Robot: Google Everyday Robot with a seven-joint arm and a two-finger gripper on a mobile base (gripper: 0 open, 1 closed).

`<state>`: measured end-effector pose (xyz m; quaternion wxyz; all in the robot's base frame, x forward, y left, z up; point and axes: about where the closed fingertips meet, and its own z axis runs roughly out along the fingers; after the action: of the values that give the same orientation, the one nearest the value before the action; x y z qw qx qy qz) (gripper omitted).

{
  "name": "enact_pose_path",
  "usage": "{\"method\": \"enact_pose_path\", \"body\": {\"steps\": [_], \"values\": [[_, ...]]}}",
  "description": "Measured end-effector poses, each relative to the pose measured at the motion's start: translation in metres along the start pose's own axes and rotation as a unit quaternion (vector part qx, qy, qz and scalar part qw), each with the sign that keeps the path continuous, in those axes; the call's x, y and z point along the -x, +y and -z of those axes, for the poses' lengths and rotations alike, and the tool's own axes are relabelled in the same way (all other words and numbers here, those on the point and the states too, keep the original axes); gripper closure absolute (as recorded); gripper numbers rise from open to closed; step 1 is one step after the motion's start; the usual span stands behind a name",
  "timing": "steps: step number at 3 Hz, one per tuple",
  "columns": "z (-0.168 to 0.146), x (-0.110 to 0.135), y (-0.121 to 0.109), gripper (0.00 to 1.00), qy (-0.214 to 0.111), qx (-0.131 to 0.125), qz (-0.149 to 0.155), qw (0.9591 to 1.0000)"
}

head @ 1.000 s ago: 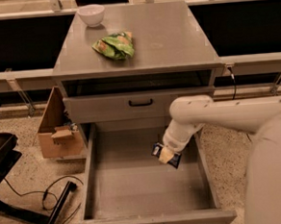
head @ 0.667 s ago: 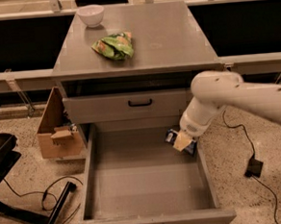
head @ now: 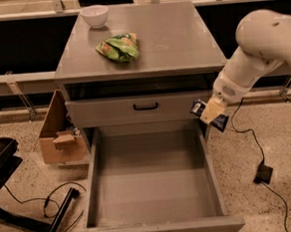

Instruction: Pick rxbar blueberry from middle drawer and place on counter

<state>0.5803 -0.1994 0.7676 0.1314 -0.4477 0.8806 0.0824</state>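
The middle drawer stands pulled wide open below the cabinet, its grey floor bare. My gripper hangs from the white arm at the drawer's right rear corner, above the right wall. It is shut on the rxbar blueberry, a dark blue-black wrapper sticking out on both sides of the fingers, lifted out of the drawer. The counter is the flat grey cabinet top, up and to the left of the gripper.
A green chip bag and a white bowl sit on the counter's left half. A shallower closed drawer front sits above the open one. A cardboard box stands on the floor at left; cables lie at right.
The gripper has lifted the bar out of the drawer, moving up and to the right past the drawer's right wall. The arm has swung to the right.
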Motion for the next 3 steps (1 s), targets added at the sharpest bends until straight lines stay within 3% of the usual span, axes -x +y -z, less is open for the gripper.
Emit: {"method": "enact_pose_path", "body": {"steps": [1,2,3], "values": [[0.049,0.014,-0.026,1.0,-0.017,-0.038,-0.056,0.9976],[0.083,0.025,-0.047,1.0,-0.043,-0.086,-0.112,0.989],[0.086,0.026,-0.049,1.0,-0.047,-0.092,-0.128,0.9864]]}}
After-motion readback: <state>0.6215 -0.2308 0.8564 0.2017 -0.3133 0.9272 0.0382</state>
